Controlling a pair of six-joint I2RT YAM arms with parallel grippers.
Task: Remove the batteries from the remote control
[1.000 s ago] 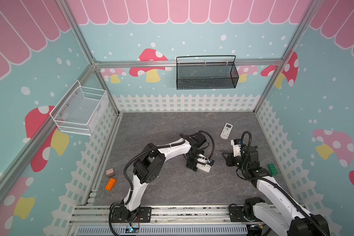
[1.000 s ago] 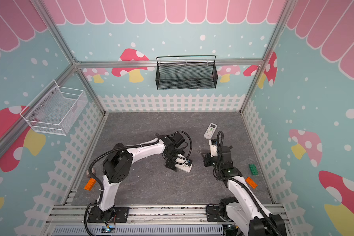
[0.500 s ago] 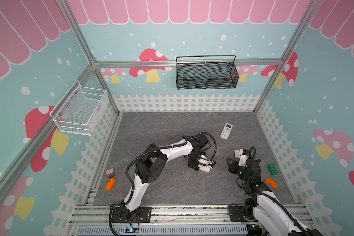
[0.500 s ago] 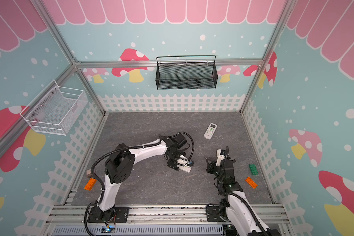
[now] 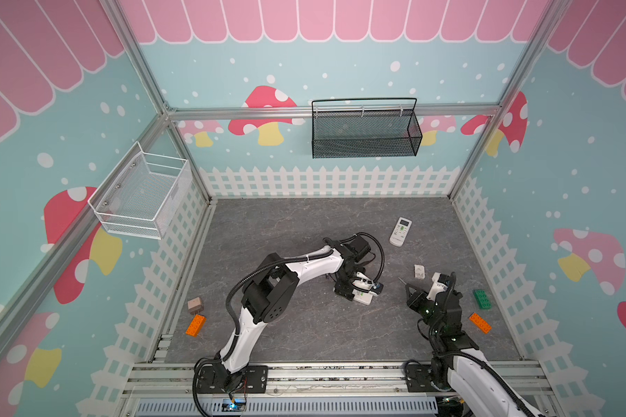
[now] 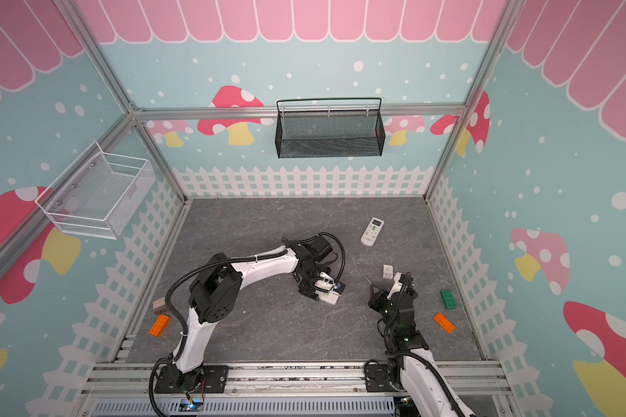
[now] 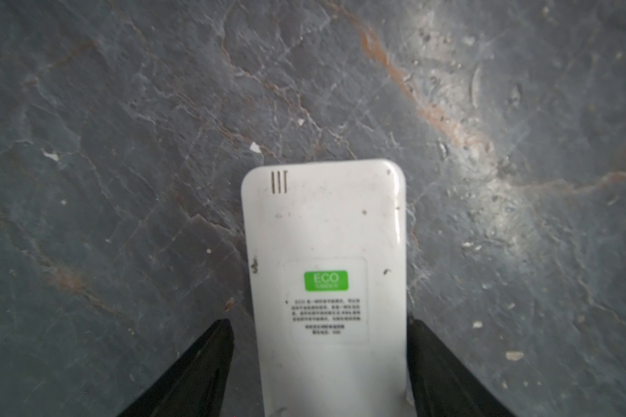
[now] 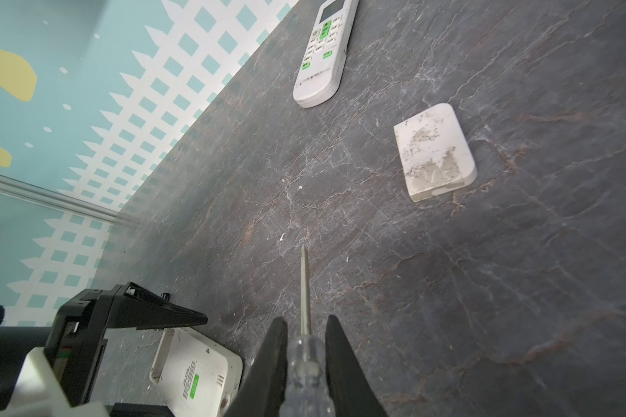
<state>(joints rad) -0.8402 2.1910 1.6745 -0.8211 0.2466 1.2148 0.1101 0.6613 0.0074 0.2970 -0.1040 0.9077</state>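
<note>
— Top views, entries?
— Remote (image 5: 365,299): white, laid on the grey floor (image 5: 286,325) near the middle and straddled by the left gripper (image 5: 355,291). Its free end is pointed front-right. The right gripper (image 5: 410,289) is set just right of it, apart. A second remote (image 5: 400,231) is laid further back, with a loose cover (image 5: 419,271) between it and the right gripper.
— Left wrist?
— The remote (image 7: 326,234) is shown back up, green label uppermost. Its long axis is run straight out from the jaws, slotted end farthest away. The jaws are spread wide: one finger (image 7: 434,368) is laid against the edge, and a strip of floor is seen at the other. Batteries cannot be made out.
— Right wrist?
— A screwdriver (image 8: 306,372) is clamped by its clear handle in the narrow right gripper (image 8: 306,319), shaft aimed ahead at the floor. The remote's label side (image 8: 199,375) is also shown, and the batteries are not discernible.
</note>
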